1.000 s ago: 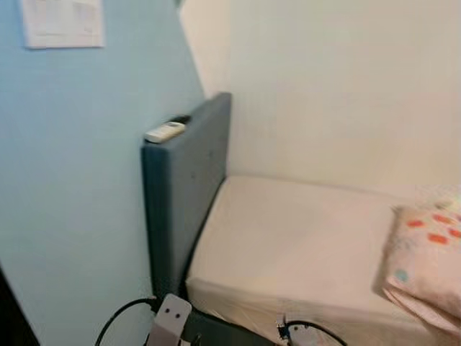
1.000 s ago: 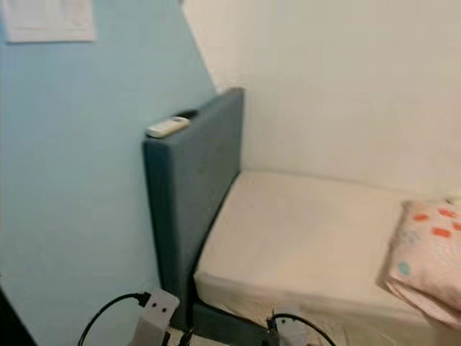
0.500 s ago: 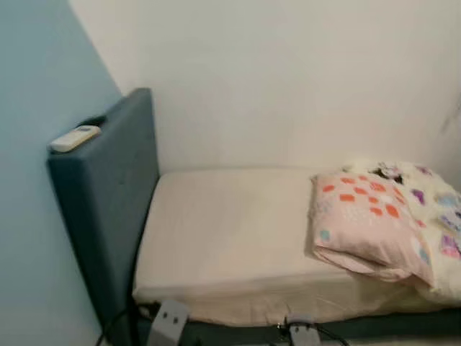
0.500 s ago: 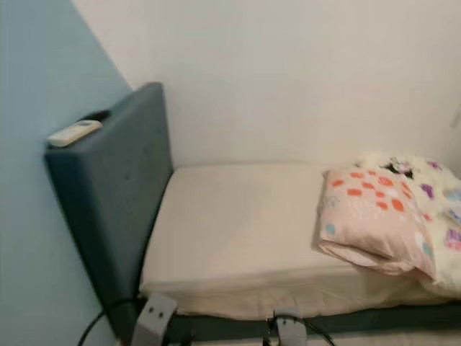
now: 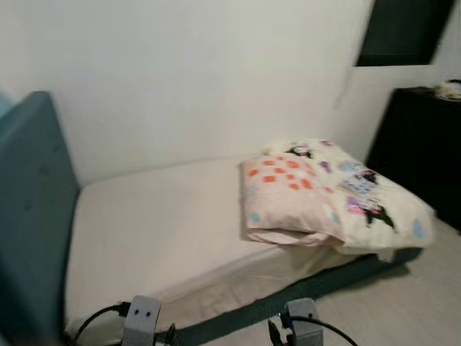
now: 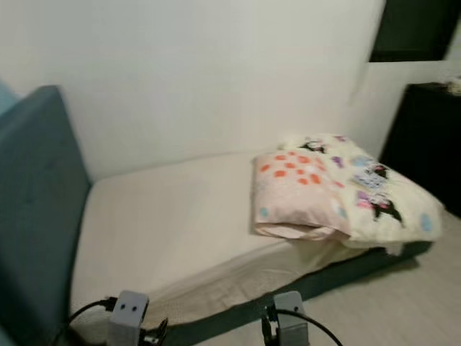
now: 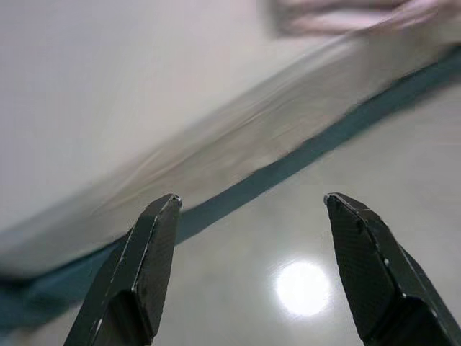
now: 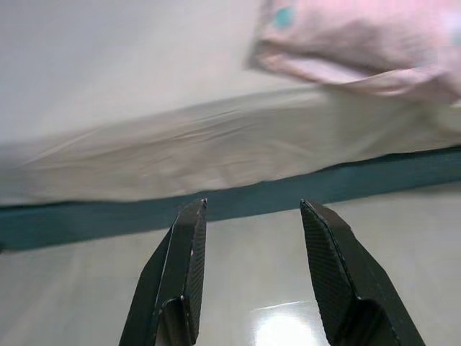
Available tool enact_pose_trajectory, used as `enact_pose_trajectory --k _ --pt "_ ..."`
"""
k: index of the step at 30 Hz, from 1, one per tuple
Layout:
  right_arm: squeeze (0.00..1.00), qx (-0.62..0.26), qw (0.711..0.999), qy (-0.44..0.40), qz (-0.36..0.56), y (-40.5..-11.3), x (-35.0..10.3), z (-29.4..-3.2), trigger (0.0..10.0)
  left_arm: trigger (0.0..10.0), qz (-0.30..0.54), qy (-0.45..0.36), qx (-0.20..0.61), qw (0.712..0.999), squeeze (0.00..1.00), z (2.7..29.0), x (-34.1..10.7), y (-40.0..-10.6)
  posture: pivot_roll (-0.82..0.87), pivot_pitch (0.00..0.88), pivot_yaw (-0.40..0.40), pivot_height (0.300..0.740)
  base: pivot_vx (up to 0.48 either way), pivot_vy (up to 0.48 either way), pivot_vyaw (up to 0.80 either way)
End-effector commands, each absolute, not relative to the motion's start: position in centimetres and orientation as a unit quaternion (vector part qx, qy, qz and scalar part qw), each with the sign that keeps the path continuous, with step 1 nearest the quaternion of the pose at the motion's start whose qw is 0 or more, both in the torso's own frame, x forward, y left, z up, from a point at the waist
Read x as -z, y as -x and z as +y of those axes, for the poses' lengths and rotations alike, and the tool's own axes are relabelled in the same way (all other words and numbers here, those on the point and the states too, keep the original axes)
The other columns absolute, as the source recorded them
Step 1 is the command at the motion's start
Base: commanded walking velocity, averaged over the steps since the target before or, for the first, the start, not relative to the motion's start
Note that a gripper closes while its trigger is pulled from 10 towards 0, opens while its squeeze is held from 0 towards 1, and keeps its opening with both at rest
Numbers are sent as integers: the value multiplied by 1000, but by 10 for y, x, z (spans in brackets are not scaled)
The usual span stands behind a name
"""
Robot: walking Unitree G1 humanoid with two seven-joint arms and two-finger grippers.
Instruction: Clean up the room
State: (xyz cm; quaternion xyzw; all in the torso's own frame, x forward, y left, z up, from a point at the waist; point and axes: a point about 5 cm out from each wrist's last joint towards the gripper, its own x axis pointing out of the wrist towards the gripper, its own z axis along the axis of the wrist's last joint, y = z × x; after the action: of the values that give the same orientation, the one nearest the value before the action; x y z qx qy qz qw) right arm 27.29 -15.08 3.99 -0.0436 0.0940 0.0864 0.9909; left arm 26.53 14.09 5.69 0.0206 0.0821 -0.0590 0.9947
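A bed with a cream sheet stands against the white wall, with a teal headboard at its left end. A pink pillow with orange patches lies on the right half of the mattress. It leans on a folded cartoon-print quilt. Both arms hang low in front of the bed. My left gripper is open over the shiny floor, with nothing between its fingers. My right gripper is open too, above the floor by the bed's teal base.
A dark cabinet stands at the right past the bed's foot, with a small thing on top. A dark opening is set in the wall above it. Pale floor runs along the bed's near side.
The camera has swung right: the blue wall and the remote on the headboard left the picture, and the dark cabinet came in. The arms stay low.
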Motion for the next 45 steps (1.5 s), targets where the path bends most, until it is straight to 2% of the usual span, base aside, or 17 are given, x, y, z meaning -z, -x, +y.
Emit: enact_pose_trajectory --k 1,12,22,45 --pt "0 -89 992 33 88 -272 -40 -148 10000 10000 86 -20 57 994 0 142 -54 -261 21 108 -30 740 0 0 -800" --pt "0 -97 991 35 81 -270 -40 -144 10000 10000 72 -10 85 994 0 131 -58 -259 19 103 -31 740 0 0 -800" --pt "0 -93 992 31 83 -272 -40 -147 10000 10000 52 -2 92 994 0 130 -63 -259 11 96 -34 740 0 0 0" --pt "0 -100 991 36 87 -272 -38 -147 10000 10000 38 12 108 993 0 125 -65 -256 7 75 -44 740 407 0 0"
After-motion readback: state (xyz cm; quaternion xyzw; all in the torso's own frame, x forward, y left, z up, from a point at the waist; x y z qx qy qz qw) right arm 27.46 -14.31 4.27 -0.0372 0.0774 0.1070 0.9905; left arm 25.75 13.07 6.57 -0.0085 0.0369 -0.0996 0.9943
